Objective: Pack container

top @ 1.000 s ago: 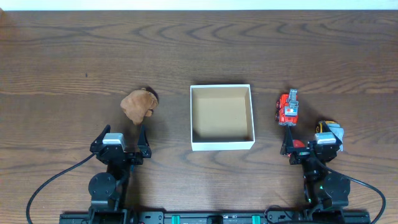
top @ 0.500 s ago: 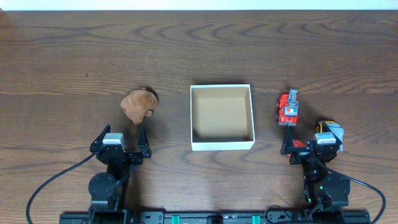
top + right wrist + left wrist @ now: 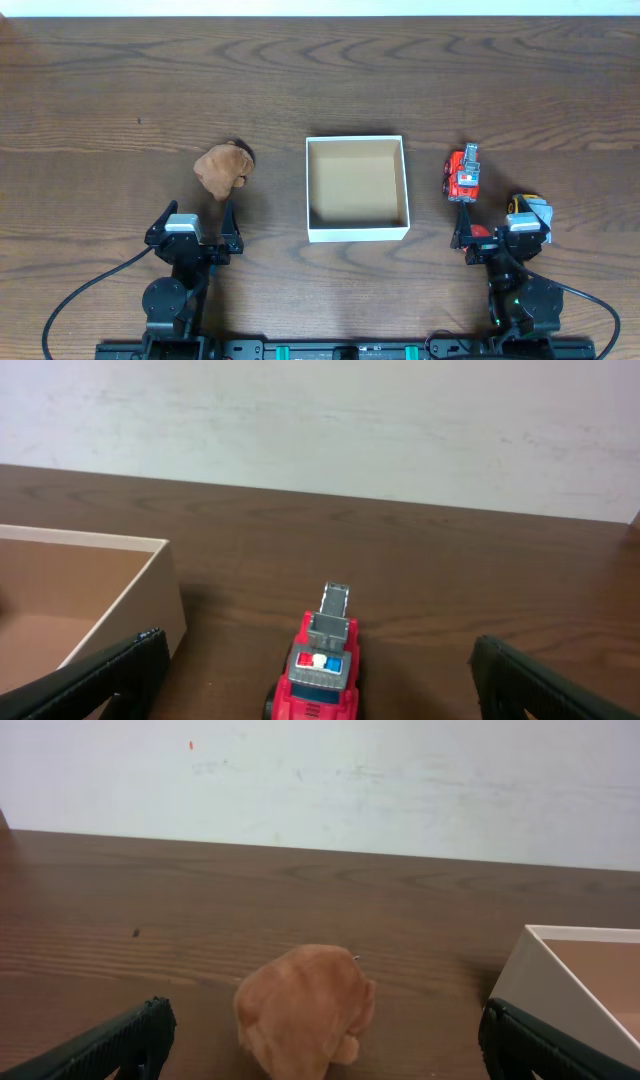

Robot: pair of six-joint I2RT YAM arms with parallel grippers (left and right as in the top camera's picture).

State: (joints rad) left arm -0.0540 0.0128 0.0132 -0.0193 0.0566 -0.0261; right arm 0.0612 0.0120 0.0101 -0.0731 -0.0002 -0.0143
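The container (image 3: 357,232), a square shallow box with white walls and a tan inside, sits mid-table with nothing in it; it also shows in the left wrist view (image 3: 560,965) and the right wrist view (image 3: 120,595). A brown plush toy (image 3: 222,168) lies left of it, just ahead of my open left gripper (image 3: 197,222), seen close in the left wrist view (image 3: 303,1010). A red toy fire truck (image 3: 462,175) lies right of the box, ahead of my open right gripper (image 3: 498,226), seen close in the right wrist view (image 3: 318,672). Both grippers hold nothing.
A dark wooden table (image 3: 320,80) runs to a white wall at the back. Both arm bases stand at the near edge. A small yellow and grey item (image 3: 530,205) lies by the right gripper.
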